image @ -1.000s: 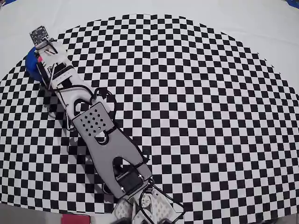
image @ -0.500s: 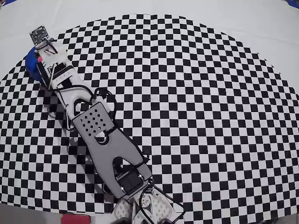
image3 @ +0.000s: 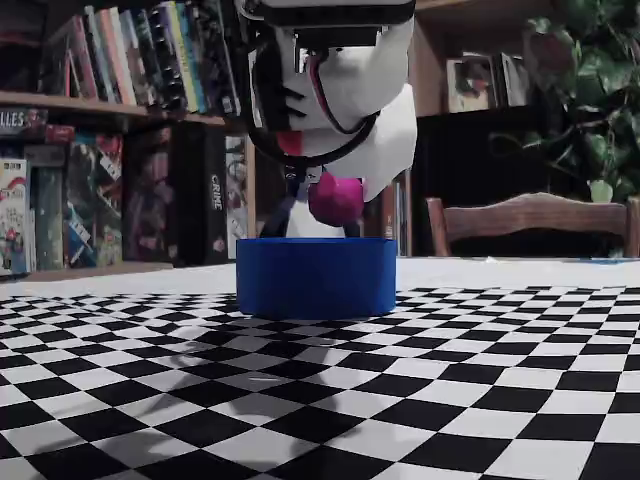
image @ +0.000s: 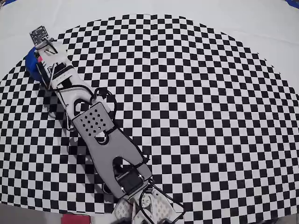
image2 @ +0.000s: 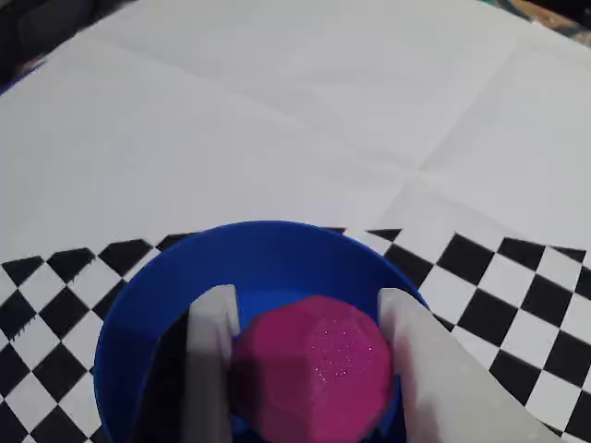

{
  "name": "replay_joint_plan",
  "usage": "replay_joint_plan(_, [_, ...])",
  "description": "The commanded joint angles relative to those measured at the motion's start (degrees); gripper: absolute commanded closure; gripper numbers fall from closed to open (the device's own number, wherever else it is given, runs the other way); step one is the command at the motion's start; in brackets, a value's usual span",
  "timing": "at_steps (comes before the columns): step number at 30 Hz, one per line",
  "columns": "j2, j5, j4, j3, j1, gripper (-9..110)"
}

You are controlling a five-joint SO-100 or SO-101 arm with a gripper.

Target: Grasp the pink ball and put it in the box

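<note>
My gripper [image2: 307, 305] is shut on the pink ball [image2: 314, 369], which sits pinched between the two white fingers [image2: 214, 318]. Directly beneath it is the box [image2: 268, 254], a round blue container whose open mouth fills the lower wrist view. From the side, in the fixed view, the pink ball [image3: 335, 198] hangs just above the rim of the box [image3: 315, 277], not touching it. In the overhead view the arm stretches to the far left, where the gripper [image: 40, 59] covers most of the box [image: 30, 65]; only a sliver of pink shows there.
The box stands at the left edge of the checkered mat [image: 196, 116], with white table [image2: 277, 111] beyond it. A flat pink-red panel [image: 74, 218] lies by the arm's base. Bookshelves [image3: 110, 130] and a chair [image3: 530, 215] stand behind the table.
</note>
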State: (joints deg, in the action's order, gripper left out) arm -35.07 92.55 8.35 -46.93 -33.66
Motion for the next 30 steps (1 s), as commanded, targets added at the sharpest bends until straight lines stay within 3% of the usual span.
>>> replay_joint_plan(1, [-0.35, -0.44, 0.0, 3.08, 0.44, 70])
replay_joint_plan(17, [-4.48, -4.04, -0.53, 2.11, 1.32, 68])
replay_joint_plan(24, [-12.48, -18.72, -0.53, -0.7, 2.99, 69])
replay_joint_plan(30, [-26.1, -35.95, -0.53, -12.57, 7.03, 75])
